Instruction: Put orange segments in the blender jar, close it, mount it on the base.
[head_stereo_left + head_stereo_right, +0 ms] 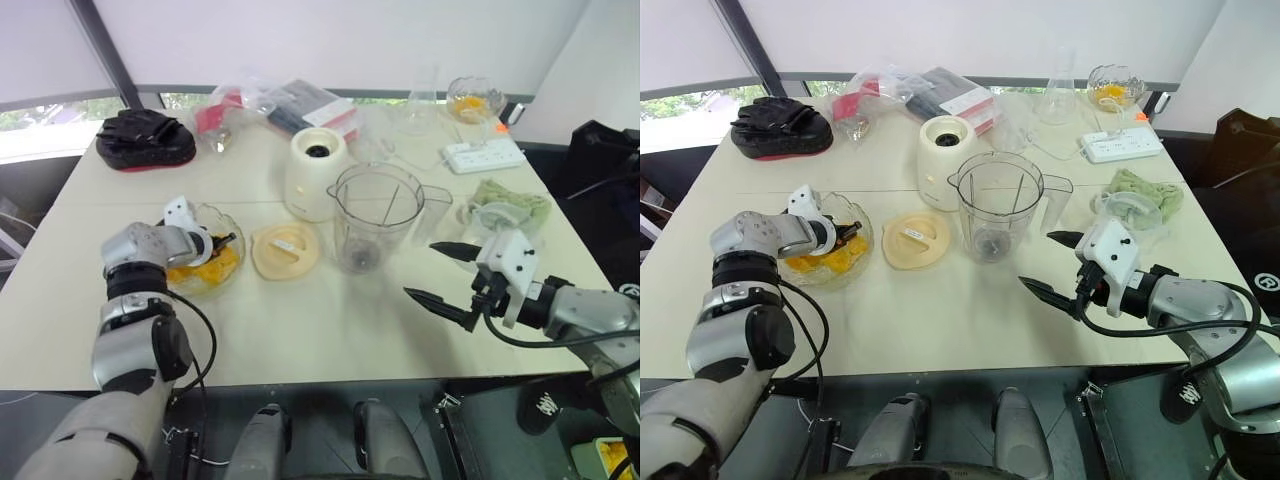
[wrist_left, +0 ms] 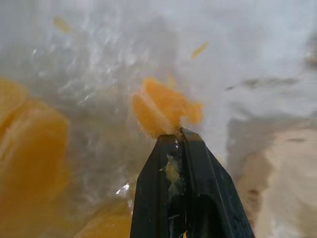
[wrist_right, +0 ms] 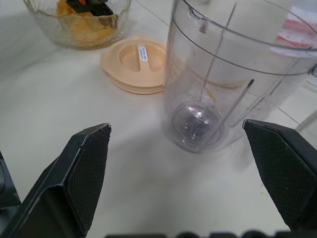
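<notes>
Orange segments (image 1: 207,268) lie in a glass bowl (image 1: 236,229) at the table's left. My left gripper (image 1: 222,243) reaches into that bowl. The left wrist view has its fingers (image 2: 198,168) shut, pinching one orange segment (image 2: 163,108) at the tips. The clear blender jar (image 1: 375,213) stands upright and open at mid table, its blade hub (image 3: 197,120) visible inside. Behind it to the left stands the cream-white base (image 1: 315,172). A flat cream lid (image 1: 286,250) lies between bowl and jar. My right gripper (image 1: 420,270) hovers open to the right of the jar, holding nothing.
At the back right are a white power strip (image 1: 483,154), a glass bowl of orange bits (image 1: 473,100) and a glass flask (image 1: 421,104). A black bundle (image 1: 145,138) and plastic packets (image 1: 280,105) sit at the back left. A green cloth (image 1: 512,200) lies right of the jar.
</notes>
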Available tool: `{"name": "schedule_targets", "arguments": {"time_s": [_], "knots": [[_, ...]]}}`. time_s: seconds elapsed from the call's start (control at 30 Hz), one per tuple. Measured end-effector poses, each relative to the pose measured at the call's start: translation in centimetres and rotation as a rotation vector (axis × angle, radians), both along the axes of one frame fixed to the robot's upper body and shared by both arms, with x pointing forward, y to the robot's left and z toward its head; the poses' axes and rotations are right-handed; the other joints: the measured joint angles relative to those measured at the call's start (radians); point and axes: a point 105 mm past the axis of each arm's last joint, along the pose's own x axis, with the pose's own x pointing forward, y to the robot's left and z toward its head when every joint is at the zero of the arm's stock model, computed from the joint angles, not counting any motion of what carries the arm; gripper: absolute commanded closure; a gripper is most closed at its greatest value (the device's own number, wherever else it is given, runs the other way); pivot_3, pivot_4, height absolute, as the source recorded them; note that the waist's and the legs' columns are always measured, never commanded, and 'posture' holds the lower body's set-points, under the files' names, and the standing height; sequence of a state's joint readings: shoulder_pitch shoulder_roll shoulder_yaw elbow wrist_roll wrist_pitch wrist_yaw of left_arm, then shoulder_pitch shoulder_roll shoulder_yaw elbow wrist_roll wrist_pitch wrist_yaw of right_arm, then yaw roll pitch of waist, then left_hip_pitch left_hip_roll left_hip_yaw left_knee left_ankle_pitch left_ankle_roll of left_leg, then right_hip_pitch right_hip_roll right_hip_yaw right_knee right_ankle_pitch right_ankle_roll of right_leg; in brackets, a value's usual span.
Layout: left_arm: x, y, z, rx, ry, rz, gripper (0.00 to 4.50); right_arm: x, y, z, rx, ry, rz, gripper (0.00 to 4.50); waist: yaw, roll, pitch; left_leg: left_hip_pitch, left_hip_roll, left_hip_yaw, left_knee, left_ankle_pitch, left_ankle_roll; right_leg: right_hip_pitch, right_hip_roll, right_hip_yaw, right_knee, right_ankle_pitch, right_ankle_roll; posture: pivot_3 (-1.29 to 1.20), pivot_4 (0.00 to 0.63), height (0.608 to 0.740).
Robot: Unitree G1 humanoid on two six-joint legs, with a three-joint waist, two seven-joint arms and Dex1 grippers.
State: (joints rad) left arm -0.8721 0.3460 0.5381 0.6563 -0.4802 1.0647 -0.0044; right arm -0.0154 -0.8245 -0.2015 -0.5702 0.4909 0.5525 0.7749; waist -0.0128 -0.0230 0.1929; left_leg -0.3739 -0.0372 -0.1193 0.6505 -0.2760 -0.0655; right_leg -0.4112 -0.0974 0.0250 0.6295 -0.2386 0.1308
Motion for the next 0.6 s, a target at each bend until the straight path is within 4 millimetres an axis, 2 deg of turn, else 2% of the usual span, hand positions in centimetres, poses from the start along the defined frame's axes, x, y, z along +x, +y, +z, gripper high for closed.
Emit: {"name": "schedule_targets", "arguments": {"time_s": [0.2,0.33,0.43,0.6], "knots": [[-1.4,1.5,4.5,-0.099,-0.208,0.063,4.48,0.1,-0.1,-0.1,-0.004,0.005,-0.002,0.0,0.0,0.0,0.0,0.0,0.0,0.0,0.0,0.0,0.0,0.0,0.0,0.0,0.0,0.0,0.0,0.0,0.15,0.74],[-2.9,2.1,5.9,-0.126,-0.265,0.106,4.48,0.1,-0.1,-0.3,-0.003,0.014,0.009,0.0,0.003,0.0,0.0,0.0,0.0,0.0,0.001,0.0,0.0,0.001,0.0,0.0,0.0,0.0,0.0,0.0,0.15,0.74],[-3.8,1.7,7.4,-0.144,-0.322,0.107,4.48,0.2,0.2,-0.4,-0.003,0.021,0.029,0.0,0.003,0.0,0.0,0.0,0.0,0.0,0.002,0.0,0.0,0.002,0.0,0.0,0.0,0.0,0.0,0.0,0.15,0.74],[-5.1,0.0,9.3,-0.177,-0.425,0.039,4.48,0.8,0.3,-0.2,-0.004,0.01,0.045,0.0,0.002,0.0,0.0,0.0,0.0,0.0,0.001,0.0,0.0,0.002,0.0,0.0,0.0,0.0,0.0,0.0,0.15,0.74]]}}
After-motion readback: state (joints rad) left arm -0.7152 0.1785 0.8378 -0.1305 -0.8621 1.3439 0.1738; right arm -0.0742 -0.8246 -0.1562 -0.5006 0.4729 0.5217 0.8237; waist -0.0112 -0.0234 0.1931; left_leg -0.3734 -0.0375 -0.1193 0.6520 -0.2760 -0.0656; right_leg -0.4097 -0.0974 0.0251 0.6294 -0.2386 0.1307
